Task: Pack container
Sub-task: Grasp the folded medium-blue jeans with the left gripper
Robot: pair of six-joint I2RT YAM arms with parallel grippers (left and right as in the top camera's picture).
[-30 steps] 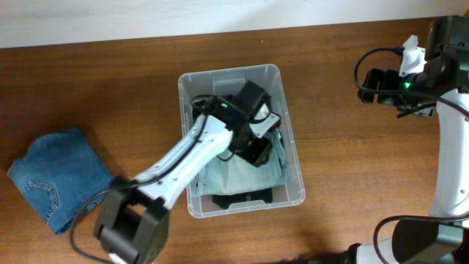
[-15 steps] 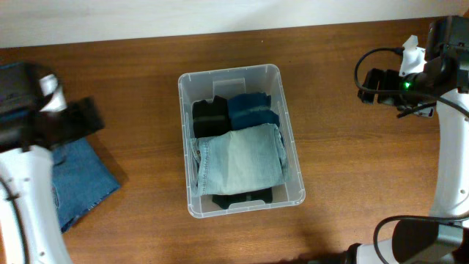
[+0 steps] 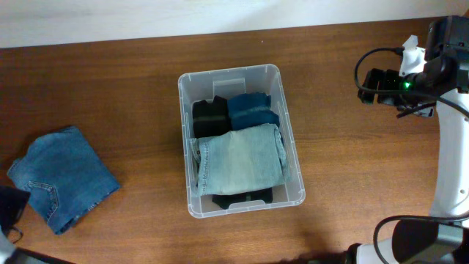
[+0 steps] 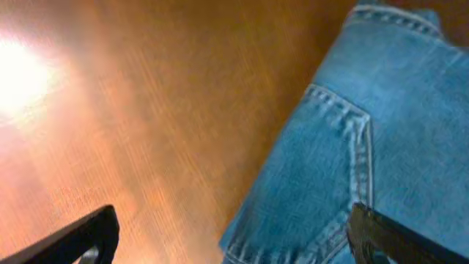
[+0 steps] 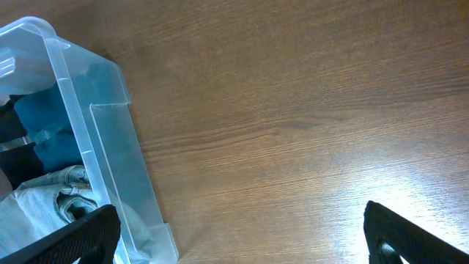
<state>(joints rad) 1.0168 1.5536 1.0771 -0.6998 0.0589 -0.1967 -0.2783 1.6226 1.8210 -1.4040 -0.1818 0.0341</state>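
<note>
Clear, round-cornered plastic container (image 3: 229,71) packed with folded fabrics (image 3: 238,158); left gripper (image 4: 234,238) agape above stitched blue denim (image 4: 381,110); right gripper (image 5: 242,235) agape too.

left arm (image 3: 9,210) out of the container (image 3: 227,71), now far left beside the blue jeans (image 3: 64,174)

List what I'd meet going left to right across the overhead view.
First the folded blue jeans → the container, with folded clothes in it → the right arm.
</note>
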